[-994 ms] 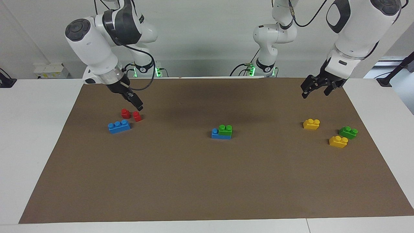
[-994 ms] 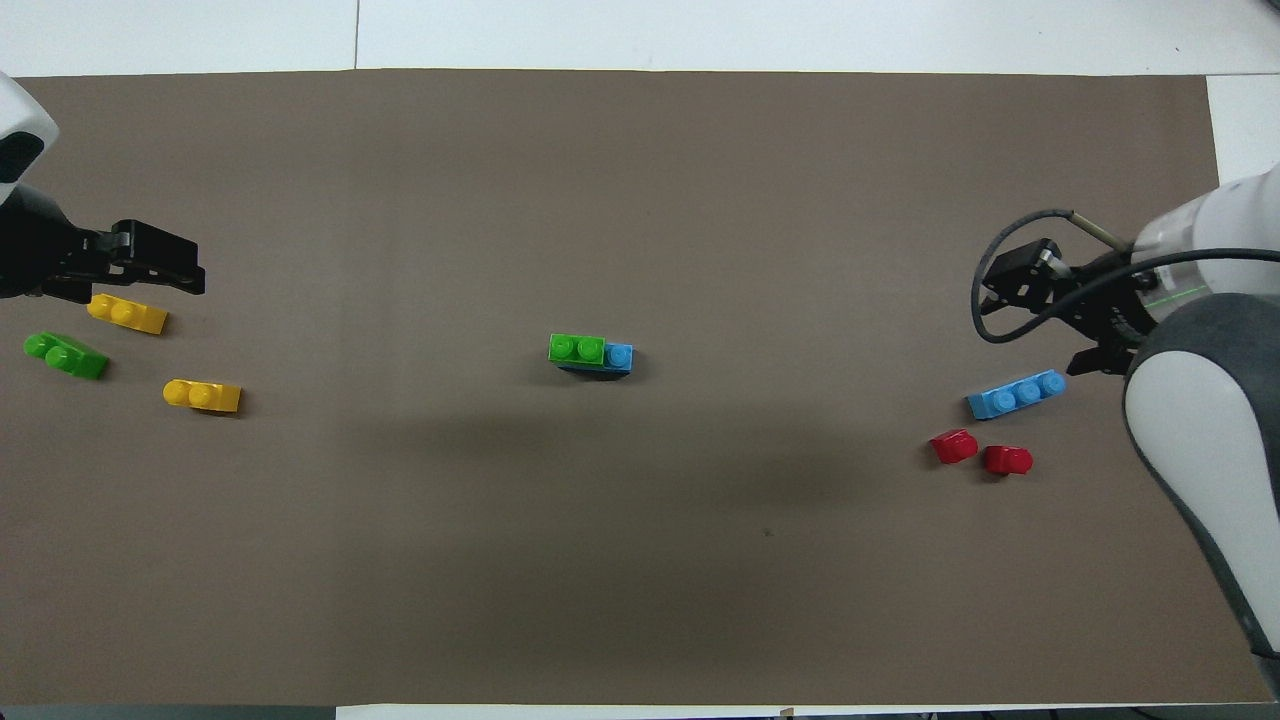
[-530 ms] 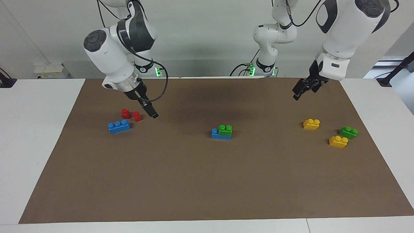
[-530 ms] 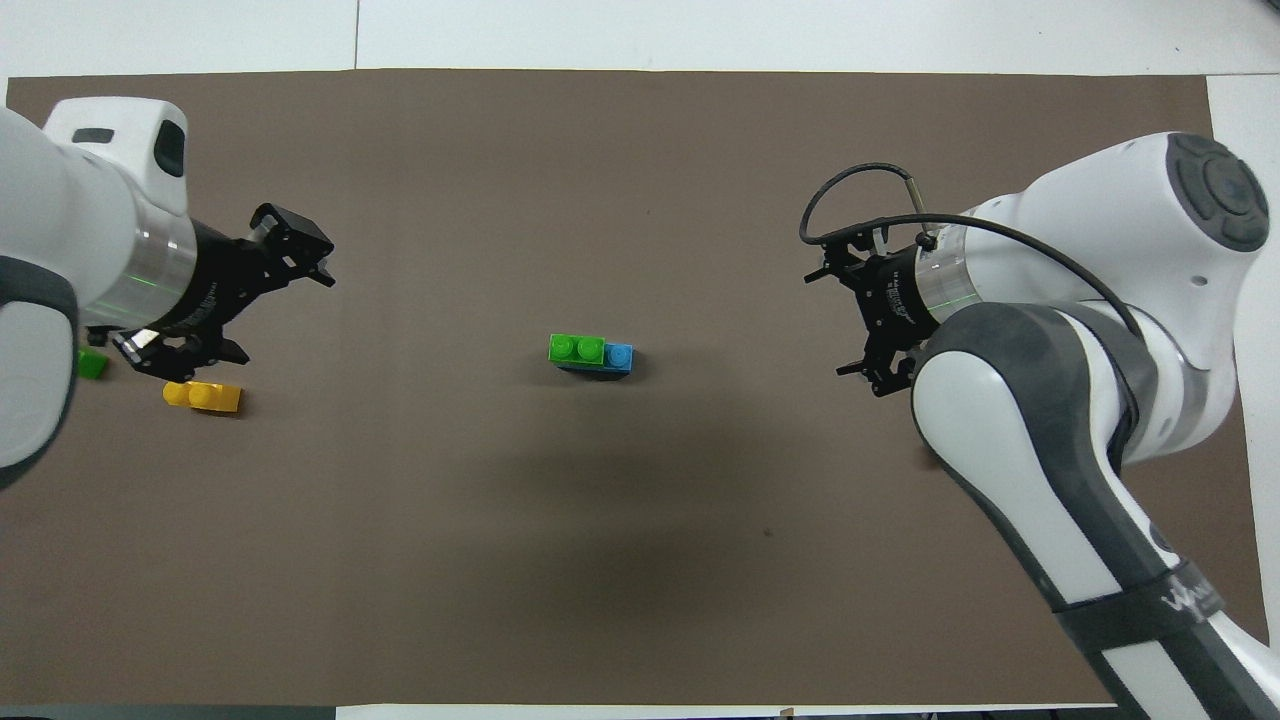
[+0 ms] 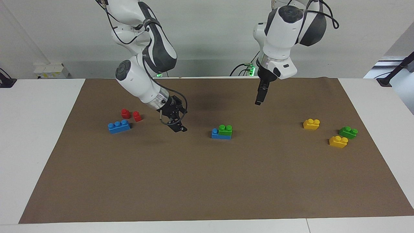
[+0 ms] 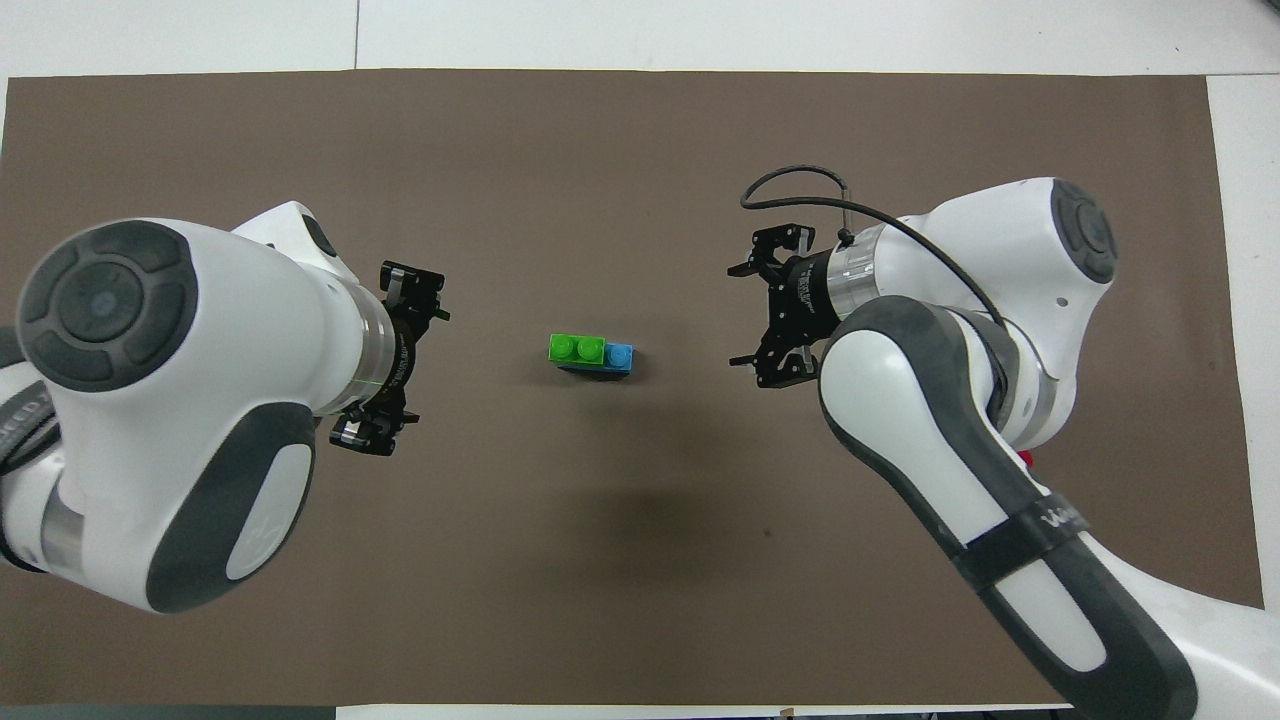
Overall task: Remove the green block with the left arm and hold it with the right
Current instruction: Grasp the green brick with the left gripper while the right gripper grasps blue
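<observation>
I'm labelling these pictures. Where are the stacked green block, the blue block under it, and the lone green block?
stacked green block (image 5: 225, 129), facing view, its front face.
blue block under it (image 5: 215, 133), facing view, its uncovered end.
lone green block (image 5: 348, 132), facing view, its middle.

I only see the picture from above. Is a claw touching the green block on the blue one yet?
Observer: No. In the facing view the left claw hangs high in the air, well above the green block and its blue brick.
Operator: What about the other claw?
Observer: The right claw is much lower, but still well above the brown mat beside the stack, and it touches nothing.
Operator: Are there more blocks? The big arms hide stuff.
Observer: Yes. At the left arm's end of the table there is a second green block between two yellow bricks.
</observation>
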